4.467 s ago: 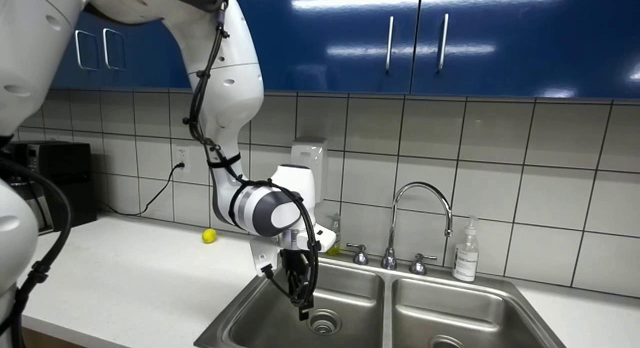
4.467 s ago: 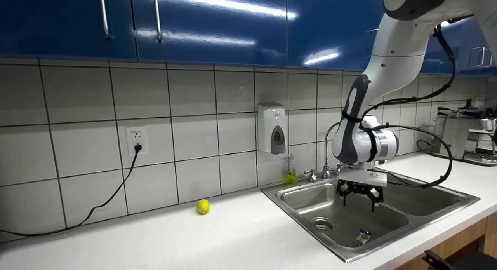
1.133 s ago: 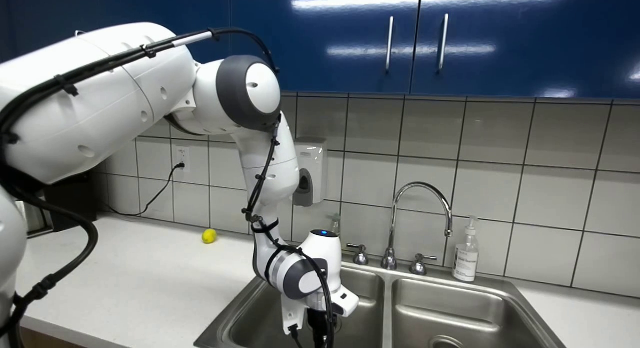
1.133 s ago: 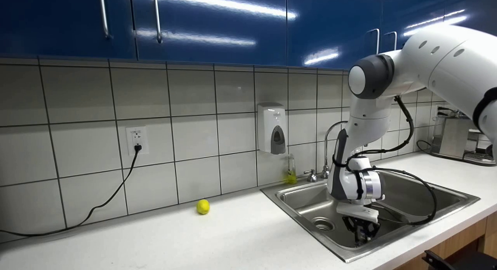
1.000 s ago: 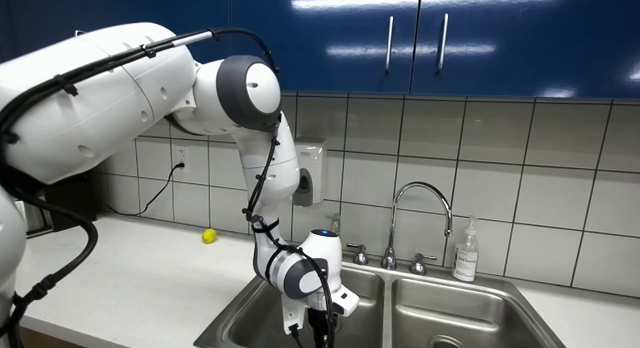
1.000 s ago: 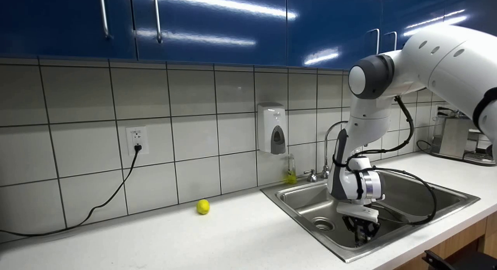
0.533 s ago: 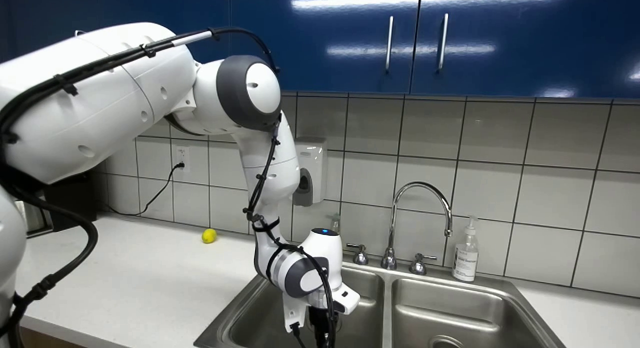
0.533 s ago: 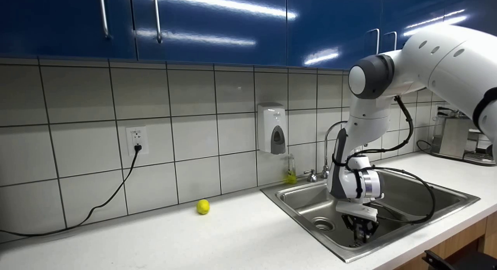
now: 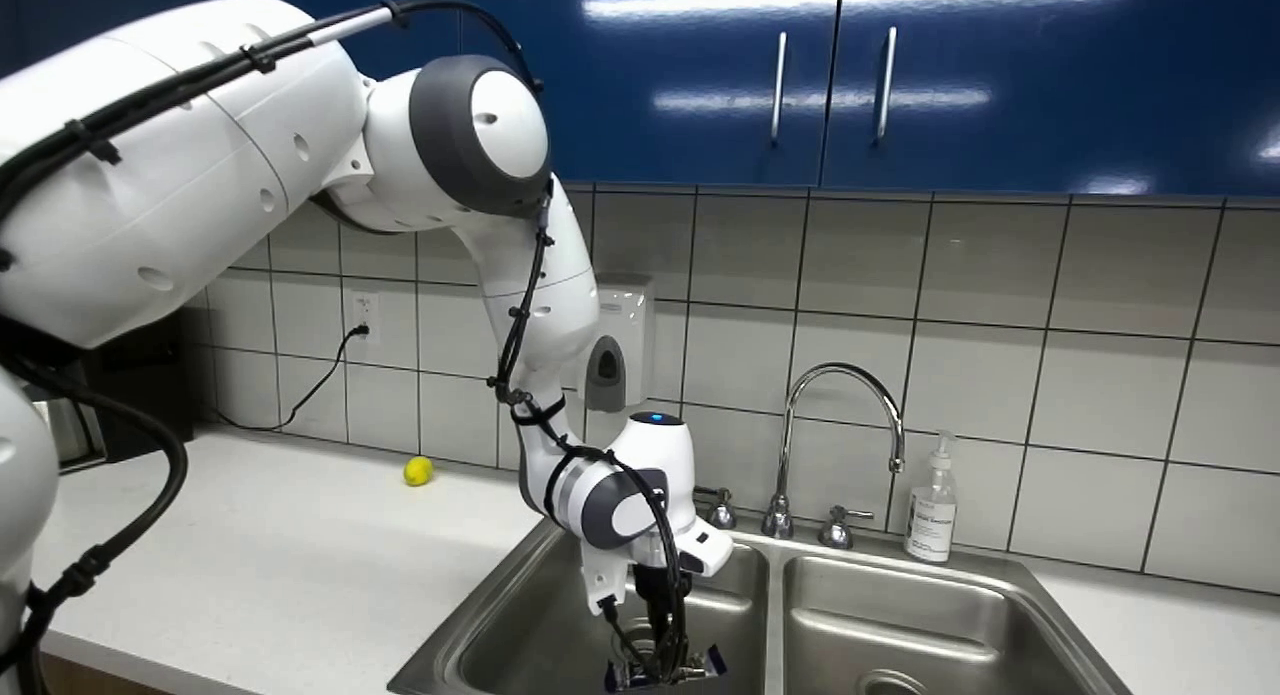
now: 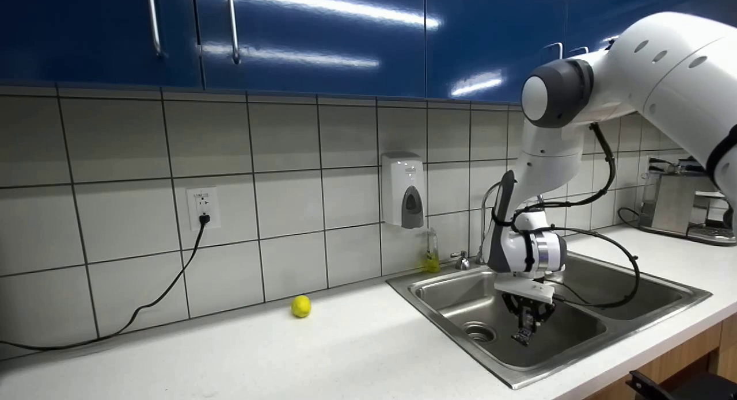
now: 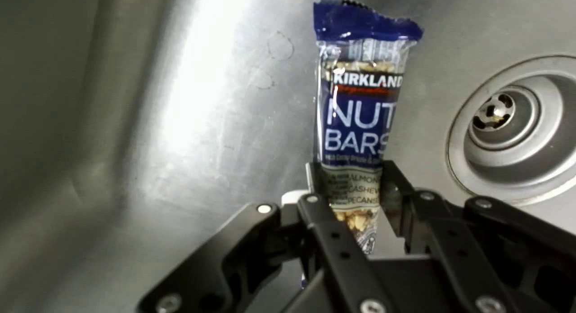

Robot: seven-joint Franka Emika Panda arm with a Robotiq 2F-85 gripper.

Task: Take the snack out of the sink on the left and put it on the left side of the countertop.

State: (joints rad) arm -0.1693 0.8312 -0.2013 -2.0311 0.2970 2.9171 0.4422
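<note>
The snack, a nut bar (image 11: pixel 360 110) in a blue and clear wrapper, is pinched between the black fingers of my gripper (image 11: pixel 352 178) in the wrist view. One end of the bar reaches forward past the fingertips, and part of its near end is hidden behind the left finger. In an exterior view the snack (image 10: pixel 523 335) hangs tilted below the gripper, over the floor of the left sink basin (image 10: pixel 567 334). Its wrapper end (image 9: pixel 713 661) shows beside the gripper in an exterior view. The white countertop (image 10: pixel 230 354) stretches out to the left of the sink.
The steel sink rim (image 10: pixel 455 348) borders the basin beside the countertop. A yellow ball-like fruit (image 10: pixel 301 306) sits near the tiled wall. Behind the basins stand the faucet (image 9: pixel 785 475), its handles and a soap bottle (image 9: pixel 932 510). The round drain (image 11: pixel 495 119) lies close to the snack.
Several seconds ago the gripper was open above the snack on the basin floor. It then went down and shut on it. In the last half second, gripper and snack have risen together.
</note>
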